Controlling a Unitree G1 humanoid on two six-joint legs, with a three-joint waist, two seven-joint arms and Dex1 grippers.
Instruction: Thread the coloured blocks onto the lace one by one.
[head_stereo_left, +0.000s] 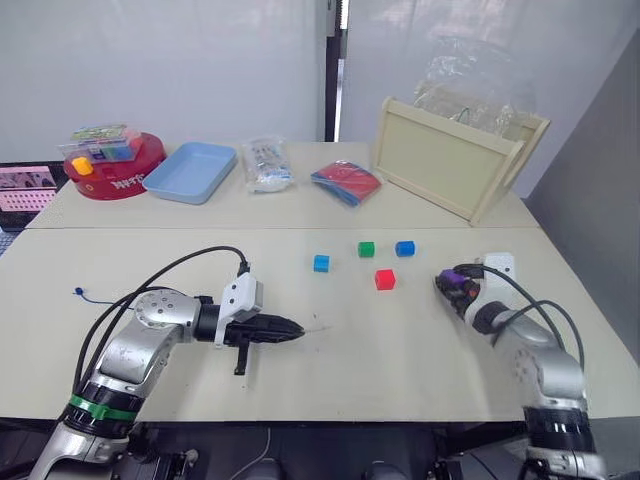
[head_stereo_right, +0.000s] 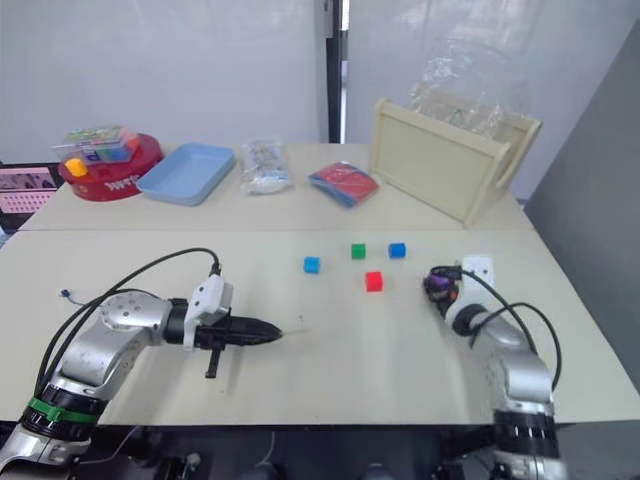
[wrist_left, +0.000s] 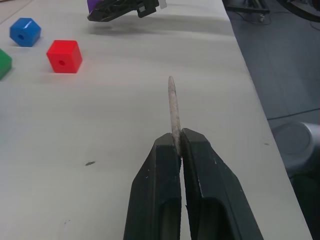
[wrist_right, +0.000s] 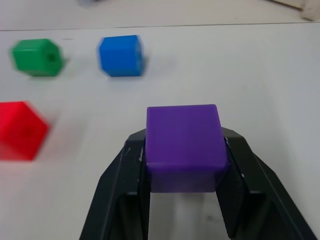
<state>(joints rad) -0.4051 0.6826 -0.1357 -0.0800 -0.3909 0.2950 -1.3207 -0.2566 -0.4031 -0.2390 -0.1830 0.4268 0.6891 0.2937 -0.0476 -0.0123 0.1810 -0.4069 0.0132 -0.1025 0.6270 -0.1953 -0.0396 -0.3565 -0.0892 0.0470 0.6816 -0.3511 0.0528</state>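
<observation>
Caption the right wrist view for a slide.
Right claw shut on the purple block, with green, blue and red blocks on the table beyond.

Left arm (head_stereo_left: 140, 345) — rounded silver-grey metal shell, green band with black ring near base; white camera block at wrist; thick black cable looping from wrist back toward base; left gripper (head_stereo_left: 292, 330) — two slim tapered black fingers; right arm (head_stereo_left: 545, 370) — same silver-grey shell, black joint rings, white wrist block, black cables; right gripper (wrist_right: 182, 165) — two broad black fingers, ribbed inner faces.
</observation>
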